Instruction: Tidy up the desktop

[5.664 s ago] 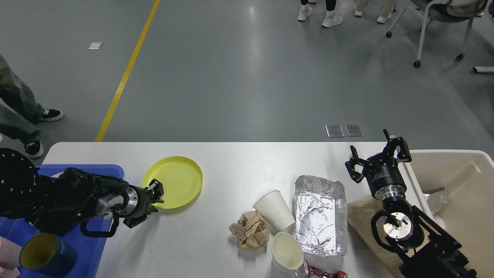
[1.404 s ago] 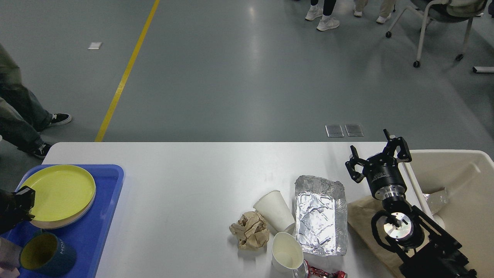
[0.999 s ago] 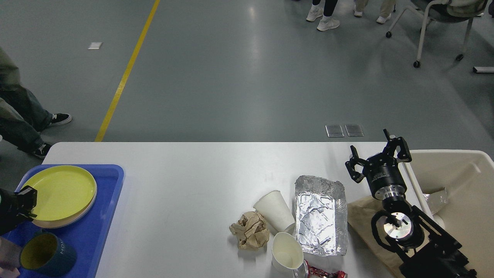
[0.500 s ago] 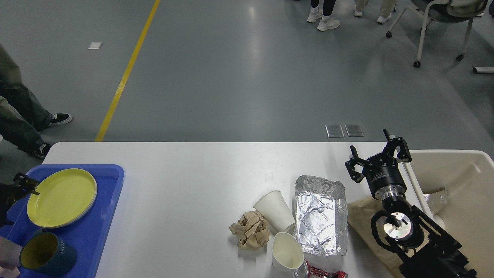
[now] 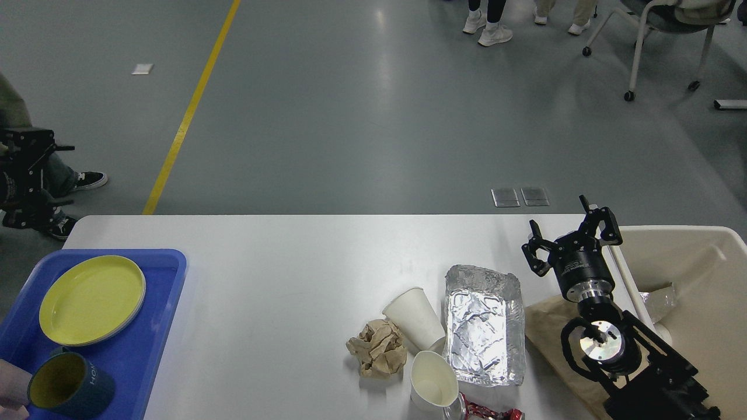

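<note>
Now the left gripper (image 5: 29, 169) has let go of the yellow plate (image 5: 92, 298) and gone up, high past the table's far left corner. Its fingers look spread apart with nothing in them. The plate lies flat in the blue tray (image 5: 153, 326) at the table's left edge, beside a dark mug (image 5: 70, 389) at the near left corner. So the dishes look put away.

The middle of the table (image 5: 303, 274) is bare. Near the front edge, right of the middle, sit a ball of brown paper (image 5: 378, 349), two white paper cups (image 5: 415, 318) (image 5: 433, 382), a foil tray (image 5: 483, 326) and a red wrapper (image 5: 487, 413). That rubbish is probably what is left to clear.

The right gripper (image 5: 573, 240) hangs over the right side, wide open and empty, as it was before. Next to it, at the right edge, is a beige bin (image 5: 700, 256).
</note>
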